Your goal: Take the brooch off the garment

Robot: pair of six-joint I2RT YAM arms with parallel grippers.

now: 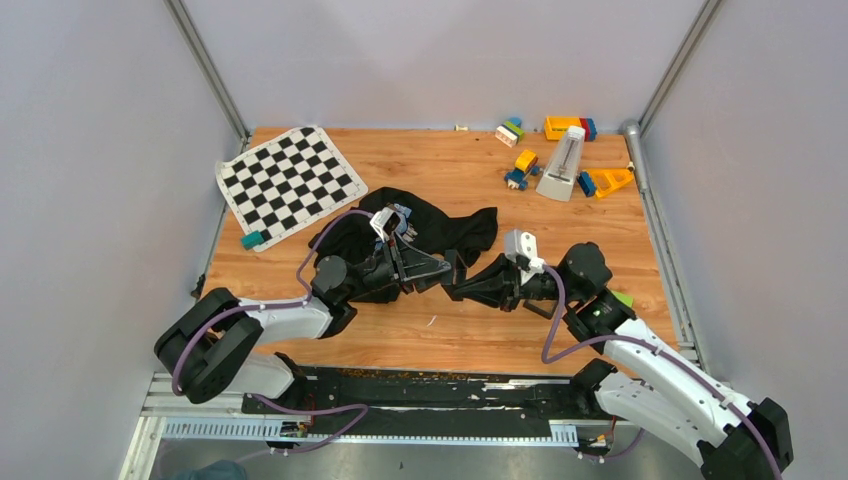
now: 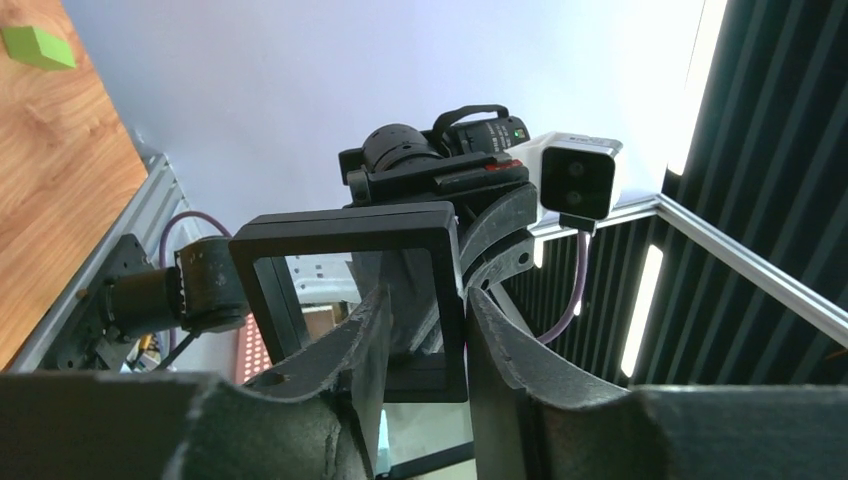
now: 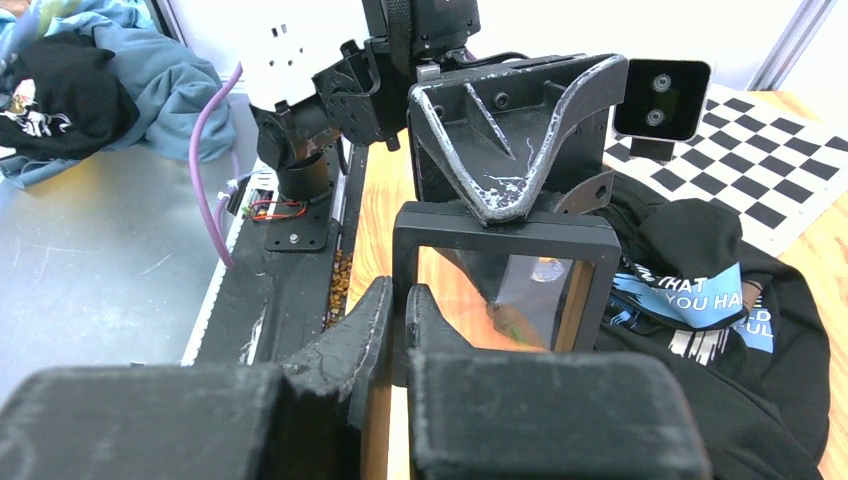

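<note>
Right gripper pinches one bar of the black frame. Left gripper fingers stand narrow astride the opposite bar; contact cannot be told. Garment lies at the frame's twelve o'clock.

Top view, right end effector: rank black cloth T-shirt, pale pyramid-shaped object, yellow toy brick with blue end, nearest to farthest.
From the right end effector:
1. black cloth T-shirt: just behind it, centre.
2. pale pyramid-shaped object: farther back, to the right.
3. yellow toy brick: back edge, right, beyond the pyramid.
</note>
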